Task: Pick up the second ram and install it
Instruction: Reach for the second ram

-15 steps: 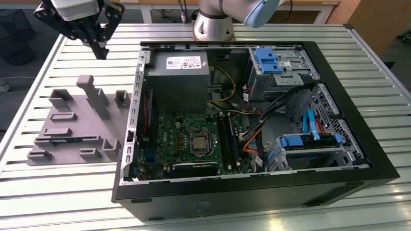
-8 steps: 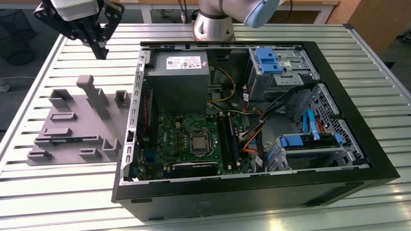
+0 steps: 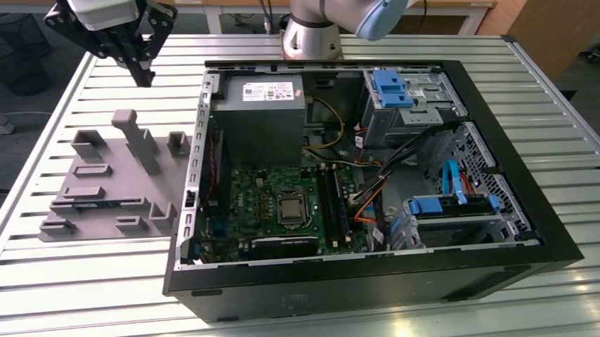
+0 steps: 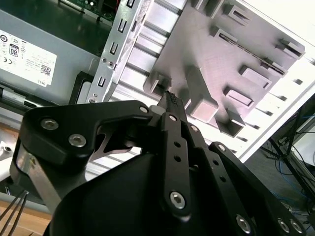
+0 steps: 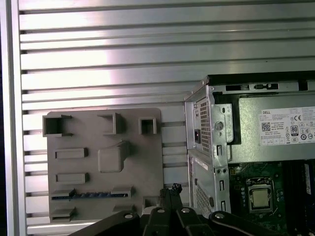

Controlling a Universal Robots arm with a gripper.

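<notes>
Hovering above the bench [image 5: 98, 49] with jaws pressed together, gripping nothing. Leaving the second ram [image 5: 81, 195] sitting in a slot of the grey holder plate [image 5: 78, 140], below the jaws and off to one side, apart from them, opposite the computer case [image 5: 211, 147].

Slatted metal table [image 3: 84, 281], wooden furniture [image 3: 555, 28] behind
</notes>
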